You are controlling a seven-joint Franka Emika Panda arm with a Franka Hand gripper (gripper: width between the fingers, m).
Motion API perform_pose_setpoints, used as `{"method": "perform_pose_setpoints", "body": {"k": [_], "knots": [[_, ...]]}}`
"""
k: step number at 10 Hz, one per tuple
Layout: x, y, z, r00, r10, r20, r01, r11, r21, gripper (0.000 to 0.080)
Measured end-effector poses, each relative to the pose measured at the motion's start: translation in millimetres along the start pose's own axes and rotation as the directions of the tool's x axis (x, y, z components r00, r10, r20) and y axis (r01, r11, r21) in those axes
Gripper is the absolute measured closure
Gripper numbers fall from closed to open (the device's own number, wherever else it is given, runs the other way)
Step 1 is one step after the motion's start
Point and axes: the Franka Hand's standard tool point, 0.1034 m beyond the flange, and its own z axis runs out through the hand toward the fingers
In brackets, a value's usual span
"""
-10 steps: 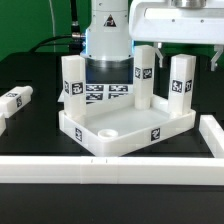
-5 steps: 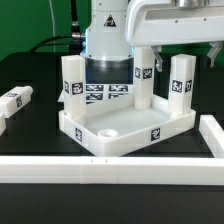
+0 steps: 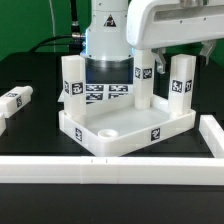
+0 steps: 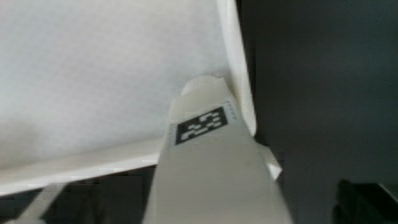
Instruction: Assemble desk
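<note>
Black tabletop carries the desk top (image 3: 125, 128), upside down like a tray, with three legs (image 3: 71, 80) standing in its corner sockets. Each leg bears a black-and-white tag (image 4: 205, 127). A fourth leg (image 3: 17, 99) lies apart. Whether the gripper's fingers are spread or closed cannot be told.

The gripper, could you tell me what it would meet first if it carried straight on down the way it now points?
Most likely the upright white block leg with a black-and-white tag, standing in a corner socket of the large white plastic tray-like desk top. The wrist view looks straight down onto that leg; the jaws are not visible, so depth is uncertain.
</note>
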Motion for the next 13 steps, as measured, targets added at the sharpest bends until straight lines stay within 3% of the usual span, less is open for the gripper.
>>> {"method": "perform_pose_setpoints", "body": {"k": [1, 3, 6, 8, 13], "knots": [[-0.1, 0.3, 0.0, 1.0, 0.001, 0.0, -0.001, 1.0, 0.0, 0.0272], [-0.1, 0.3, 0.0, 1.0, 0.003, 0.0, -0.003, 1.0, 0.0, 0.0512], [-0.1, 0.3, 0.1, 0.999, 0.036, 0.0, -0.036, 0.999, 0.0, 0.0511], [-0.1, 0.5, 0.0, 0.973, 0.232, 0.0, -0.232, 0.973, 0.005, 0.0511], [0.0, -0.2, 0.3, 0.747, 0.664, 0.007, -0.664, 0.747, 0.017, 0.0509]]}}
